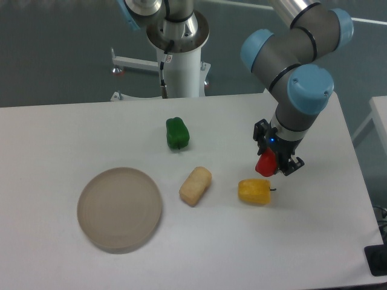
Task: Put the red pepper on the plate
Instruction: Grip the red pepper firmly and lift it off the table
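The red pepper (265, 163) is small and glossy, held between the fingers of my gripper (273, 161) at the right of the table, lifted well above the surface. The gripper is shut on it and hides part of it. The plate (119, 209) is a large round beige-tan disc lying flat at the front left of the table, far to the left of the gripper. Nothing lies on the plate.
A yellow pepper (254, 191) lies just below and left of the gripper. A pale bread-like roll (196, 185) lies between the plate and the yellow pepper. A green pepper (177, 133) stands further back. The robot base (179, 60) stands at the table's back edge.
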### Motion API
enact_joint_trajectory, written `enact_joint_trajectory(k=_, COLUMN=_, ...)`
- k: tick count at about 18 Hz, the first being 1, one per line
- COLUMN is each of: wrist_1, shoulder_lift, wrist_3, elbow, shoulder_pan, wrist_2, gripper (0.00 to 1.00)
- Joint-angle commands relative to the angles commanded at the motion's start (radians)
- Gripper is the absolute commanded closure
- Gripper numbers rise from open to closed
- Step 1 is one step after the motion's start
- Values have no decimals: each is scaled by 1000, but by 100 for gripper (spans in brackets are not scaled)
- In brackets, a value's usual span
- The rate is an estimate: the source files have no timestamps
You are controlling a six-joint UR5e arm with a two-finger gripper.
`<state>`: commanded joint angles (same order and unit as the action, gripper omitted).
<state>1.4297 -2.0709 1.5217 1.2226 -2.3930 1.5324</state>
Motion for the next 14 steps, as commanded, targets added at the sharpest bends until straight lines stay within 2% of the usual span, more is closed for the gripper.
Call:
enact_joint_trajectory(k=7, wrist_1=-5, shoulder_lift=-18, wrist_3=-69, elbow=-15, shoulder_pan=21, wrist_2=2, gripper=77)
enact_joint_trajectory(k=14, wrist_1=-9, shoulder_lift=-15, wrist_3=-67, elbow=0, shoulder_pan=41, wrist_2=2, gripper=78)
